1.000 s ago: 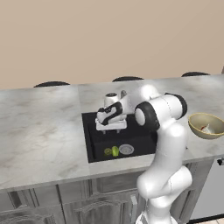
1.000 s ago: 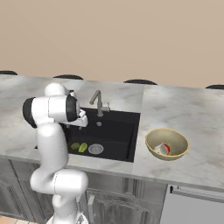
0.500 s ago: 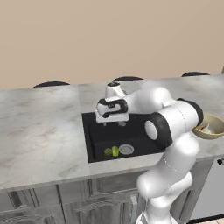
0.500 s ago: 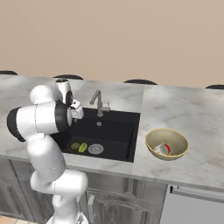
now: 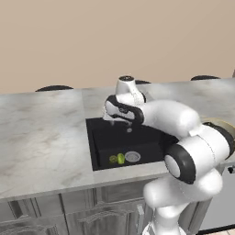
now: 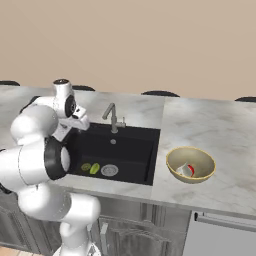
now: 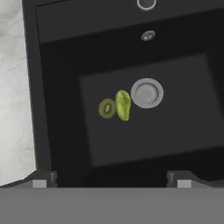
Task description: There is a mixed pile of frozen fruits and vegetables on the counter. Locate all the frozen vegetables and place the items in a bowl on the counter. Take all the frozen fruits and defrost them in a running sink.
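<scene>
Stretching across grey cabinets: marbled stone counter (image 6: 210, 120). Sitting on it at right: tan bowl (image 6: 191, 164). Lying on the recessed black sink (image 5: 98, 142) floor: yellow-green fruit (image 7: 123, 105) touching olive lump (image 7: 106, 108), beside silver drain (image 7: 147, 92).

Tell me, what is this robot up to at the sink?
It is sorting frozen food. The two fruits, a yellow-green oblong fruit and a dark olive lump, lie side by side on the floor of the black sink, beside the drain. A thin red item and a whitish item sit in the tan bowl on the counter. The open tool hangs empty over the sink.
</scene>
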Motion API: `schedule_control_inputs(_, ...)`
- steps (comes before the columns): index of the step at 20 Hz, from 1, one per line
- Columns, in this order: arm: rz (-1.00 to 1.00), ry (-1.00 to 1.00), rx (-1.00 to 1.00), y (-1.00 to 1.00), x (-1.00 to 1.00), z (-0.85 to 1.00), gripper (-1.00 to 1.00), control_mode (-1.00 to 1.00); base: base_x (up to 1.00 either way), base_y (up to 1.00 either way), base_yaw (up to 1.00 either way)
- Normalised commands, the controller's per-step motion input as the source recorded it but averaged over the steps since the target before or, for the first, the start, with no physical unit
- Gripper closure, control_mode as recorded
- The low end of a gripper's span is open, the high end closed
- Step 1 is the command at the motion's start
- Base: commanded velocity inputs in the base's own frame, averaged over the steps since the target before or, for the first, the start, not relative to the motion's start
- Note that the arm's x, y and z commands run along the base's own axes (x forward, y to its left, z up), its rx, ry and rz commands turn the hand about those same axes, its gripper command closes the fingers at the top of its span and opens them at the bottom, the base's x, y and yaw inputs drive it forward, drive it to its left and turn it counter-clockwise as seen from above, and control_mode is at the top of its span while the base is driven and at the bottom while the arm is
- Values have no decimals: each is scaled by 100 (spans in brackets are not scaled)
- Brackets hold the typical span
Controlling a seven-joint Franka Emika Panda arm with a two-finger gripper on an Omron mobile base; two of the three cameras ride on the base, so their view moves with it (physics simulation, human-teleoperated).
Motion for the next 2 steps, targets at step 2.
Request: schedule_control_inputs(2,-7,-16,2,0,-78,47,-100,-100,0,0,0)
